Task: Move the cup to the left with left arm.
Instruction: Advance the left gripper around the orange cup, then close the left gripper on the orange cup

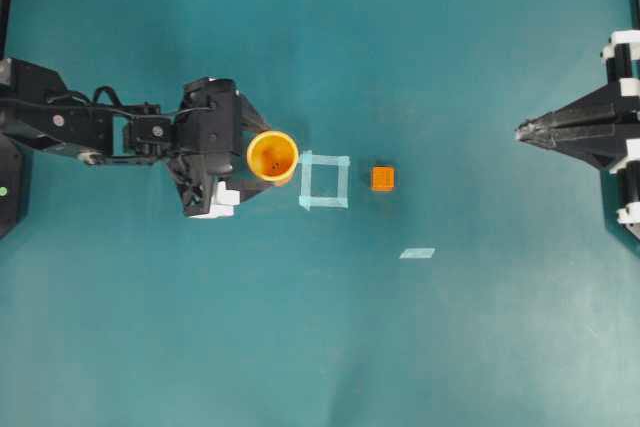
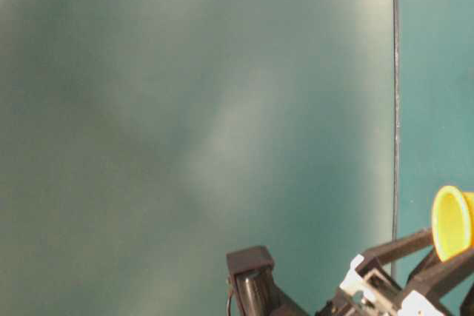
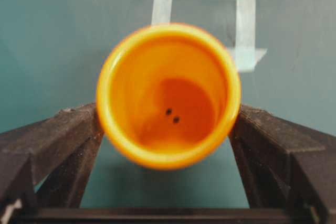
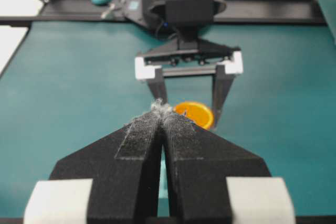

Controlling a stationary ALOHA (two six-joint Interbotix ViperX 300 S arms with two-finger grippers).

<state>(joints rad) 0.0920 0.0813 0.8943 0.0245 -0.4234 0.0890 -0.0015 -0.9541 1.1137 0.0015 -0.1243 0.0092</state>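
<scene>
Left gripper [image 1: 268,159] clamped on the cup [image 1: 272,156], from my remote seat.
Cup's left of centre in the overhead frame, beside the tape square [image 1: 324,180]; right gripper [image 1: 521,131] pinched together, far right.

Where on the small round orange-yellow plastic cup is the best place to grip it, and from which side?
Grip the small round orange-yellow plastic cup across its side wall just below the flared rim, coming from the left, as the left gripper does here. The wall is round and narrower than the rim, so the rim likely blocks slipping.
</scene>
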